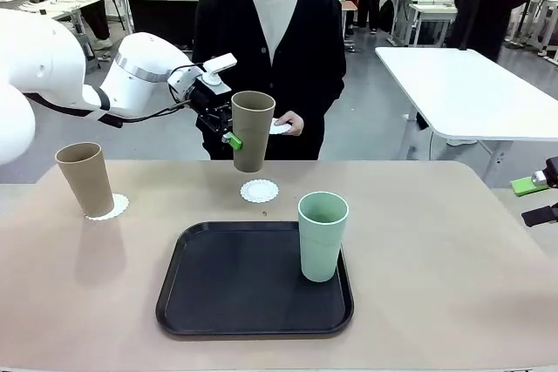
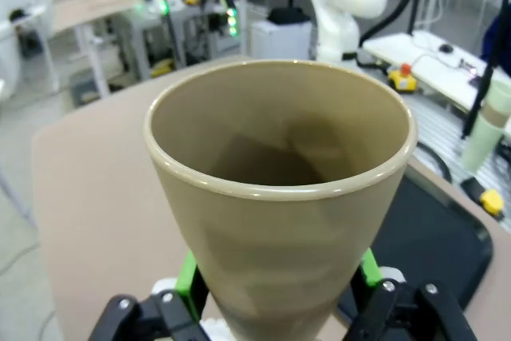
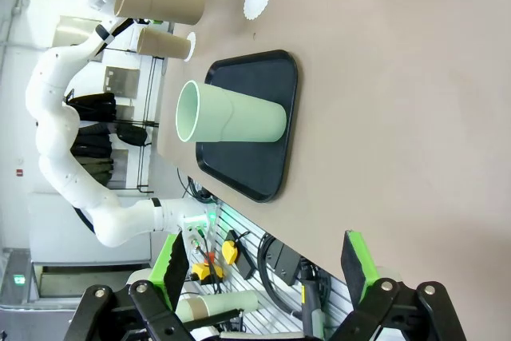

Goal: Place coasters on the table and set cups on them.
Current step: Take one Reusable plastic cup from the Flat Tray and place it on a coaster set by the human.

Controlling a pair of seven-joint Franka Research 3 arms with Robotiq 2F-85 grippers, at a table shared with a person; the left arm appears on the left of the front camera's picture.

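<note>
Left claw (image 1: 235,138) clamps a tan cup (image 1: 253,119) above the bare coaster (image 1: 260,191) (right claw (image 1: 534,200) gapes at the table (image 1: 436,259) edge).

One tan cup (image 1: 252,131) hangs mouth-up, clamped in my left tool (image 1: 242,138), above a bare white coaster (image 1: 259,191) on the tabletop (image 1: 436,250). The second tan cup (image 1: 85,179) stands on a lacy coaster (image 1: 115,208), far left. The mint cup (image 1: 323,235) stands upright on the black tray (image 1: 235,285).
</note>
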